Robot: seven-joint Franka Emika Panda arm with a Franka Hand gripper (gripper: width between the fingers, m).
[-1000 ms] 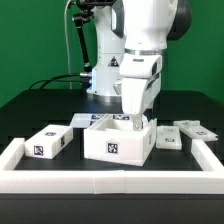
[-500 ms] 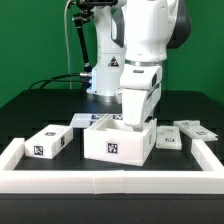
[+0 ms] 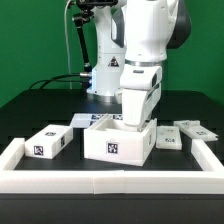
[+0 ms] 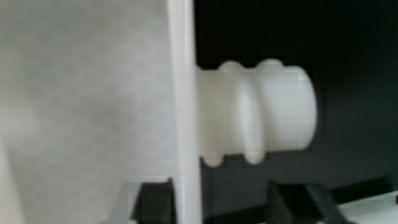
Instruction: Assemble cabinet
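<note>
We saw the arm (image 3: 140, 40) reaching down over the hollow box body (image 3: 117, 143) of the cabinet, which stood near the middle of the black table (image 3: 40, 108), inside the low white border frame (image 3: 20, 155). The gripper (image 4: 217, 203) hung at the box's open top, its tips hidden from the exterior view. In the wrist view its two dark fingers (image 4: 295, 203) stood apart, closing and grasping nothing, with the thin edge of a white wall (image 4: 89, 100) between them, close to one finger and clear of the other. A ribbed white knob (image 4: 263, 110) jutted from that wall. A smaller block (image 3: 47, 142) lay toward the exterior view's left, another white piece (image 3: 84, 121) just behind the box, and flat panels (image 3: 196, 130) toward the exterior view's right.
</note>
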